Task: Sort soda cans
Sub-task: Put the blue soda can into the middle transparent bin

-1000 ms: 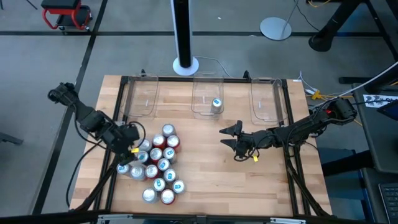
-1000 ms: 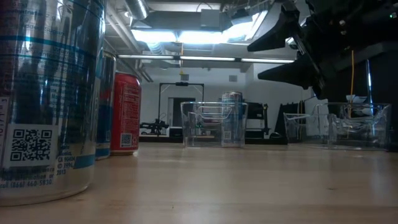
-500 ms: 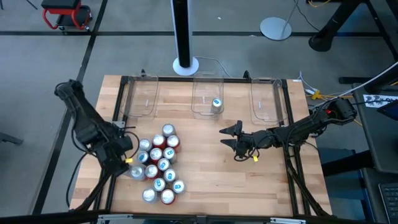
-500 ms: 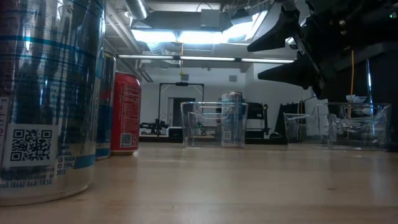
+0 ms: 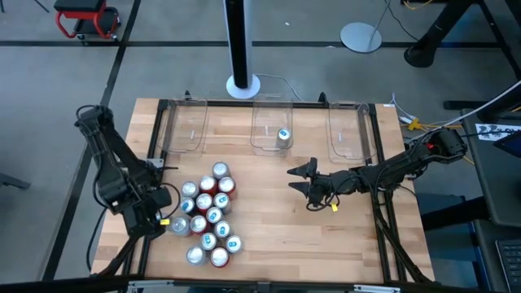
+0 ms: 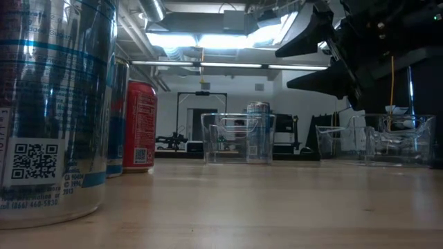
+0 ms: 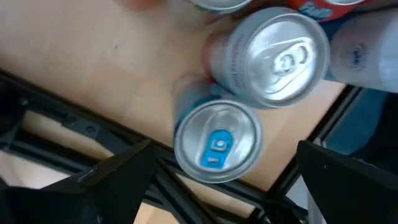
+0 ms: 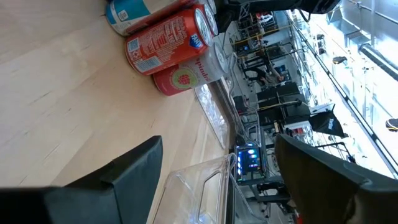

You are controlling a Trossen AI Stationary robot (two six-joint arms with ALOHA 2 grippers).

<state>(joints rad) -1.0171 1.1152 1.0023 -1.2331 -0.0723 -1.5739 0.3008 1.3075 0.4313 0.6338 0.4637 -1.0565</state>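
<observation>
The left gripper (image 5: 160, 220), jaws spread, has drawn back to the bench's left edge beside the soda cans (image 5: 207, 213) clustered there, while the right gripper (image 5: 296, 180) stays open mid-bench.

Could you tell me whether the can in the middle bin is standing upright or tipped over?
Upright. From above, the can in the middle bin shows its round top and some of its side; the low view shows it standing tall.

Upright soda cans (image 5: 207, 218), red, blue-and-white and silver, cluster on the table's left; one can (image 5: 283, 137) stands in the middle bin.
</observation>
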